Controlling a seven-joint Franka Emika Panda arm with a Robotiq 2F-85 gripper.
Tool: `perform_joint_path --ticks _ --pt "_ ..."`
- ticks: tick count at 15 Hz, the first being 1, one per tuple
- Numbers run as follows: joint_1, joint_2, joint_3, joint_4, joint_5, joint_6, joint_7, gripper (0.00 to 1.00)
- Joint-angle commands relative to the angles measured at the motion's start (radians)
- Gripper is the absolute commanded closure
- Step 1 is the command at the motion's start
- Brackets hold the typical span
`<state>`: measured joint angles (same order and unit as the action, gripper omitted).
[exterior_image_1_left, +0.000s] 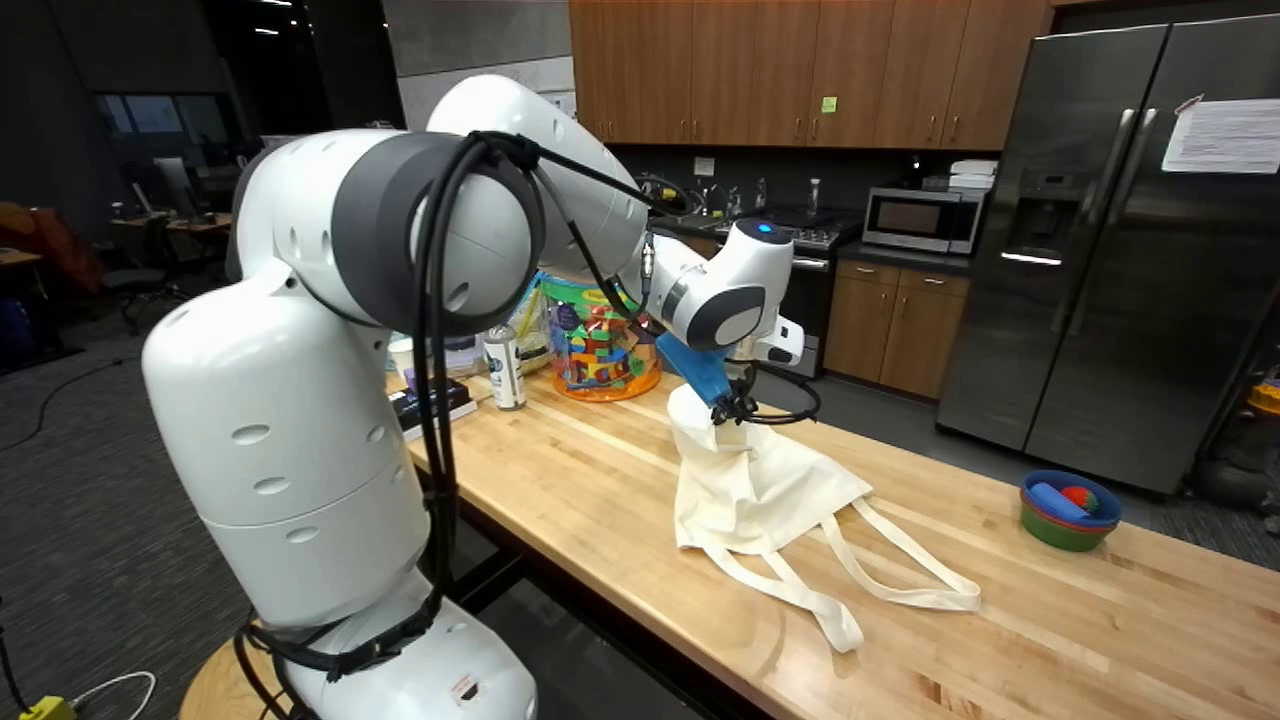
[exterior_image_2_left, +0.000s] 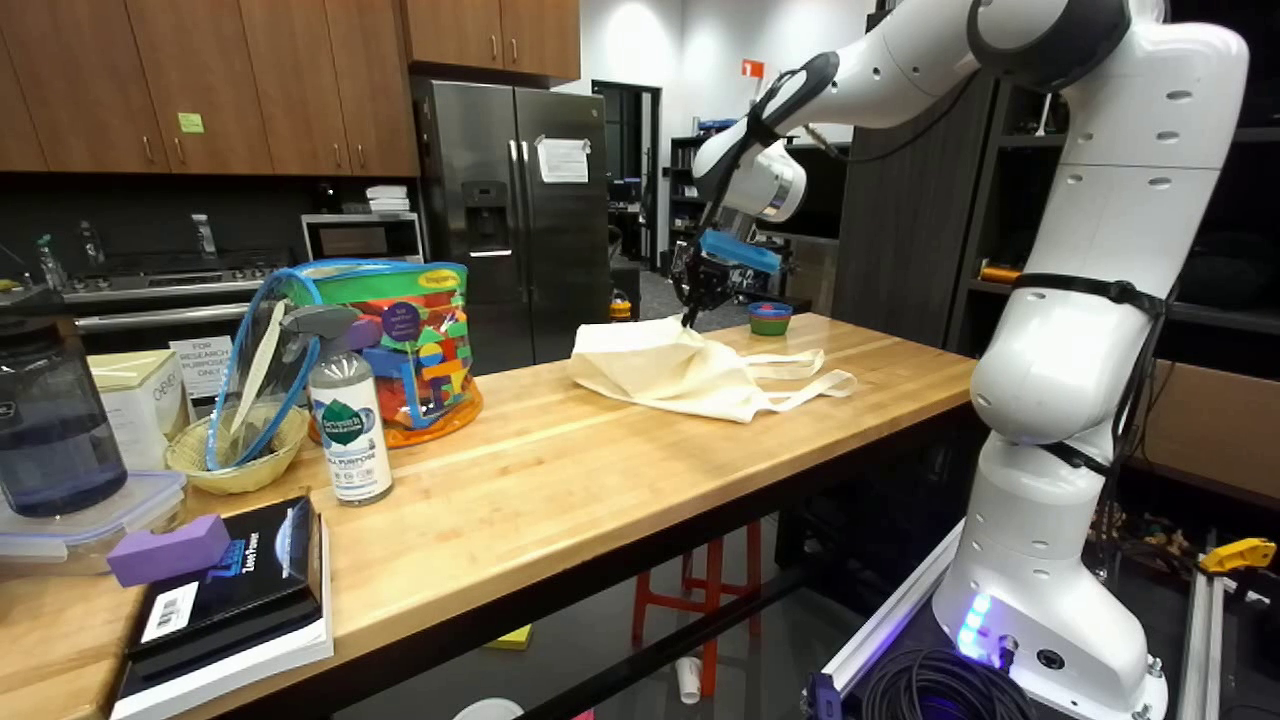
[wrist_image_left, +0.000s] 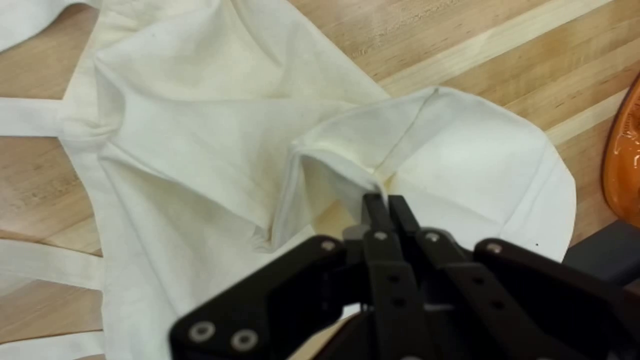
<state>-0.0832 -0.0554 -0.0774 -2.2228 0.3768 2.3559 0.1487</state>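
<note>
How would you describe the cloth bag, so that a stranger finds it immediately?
Start at the long wooden table. On it rests a cream cloth bag with flat loose straps. Unlike the colourful toy bag nearby, it is plain and pinched by the tool.

Both exterior views look across the table (exterior_image_2_left: 560, 490) toward the fridge (exterior_image_1_left: 1085, 270) (wrist view: close, downward).

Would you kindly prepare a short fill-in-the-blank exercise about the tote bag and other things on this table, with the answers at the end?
Pinched by the gripper, the cream tote bag has ____ strap loops.
The lowest of the stacked bowls is coloured ____.
The spray bottle stands ____, not tipped over.
The see-through toy bag has a base coloured ____.
Missing words: two; green; upright; orange.
</note>
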Motion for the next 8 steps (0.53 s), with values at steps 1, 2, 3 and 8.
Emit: perform_joint_path --ticks 1,2,3,8 --pt "0.017 -0.008 0.007 0.009 0.031 -0.009 -0.049 0.99" --pt "0.030 -0.011 0.017 0.005 0.036 -0.005 -0.068 0.99" --pt "0.041 -0.012 0.026 0.000 0.043 -0.004 -0.096 0.99" --pt "0.100 0.012 0.079 -0.024 0.050 -0.012 -0.174 0.99"
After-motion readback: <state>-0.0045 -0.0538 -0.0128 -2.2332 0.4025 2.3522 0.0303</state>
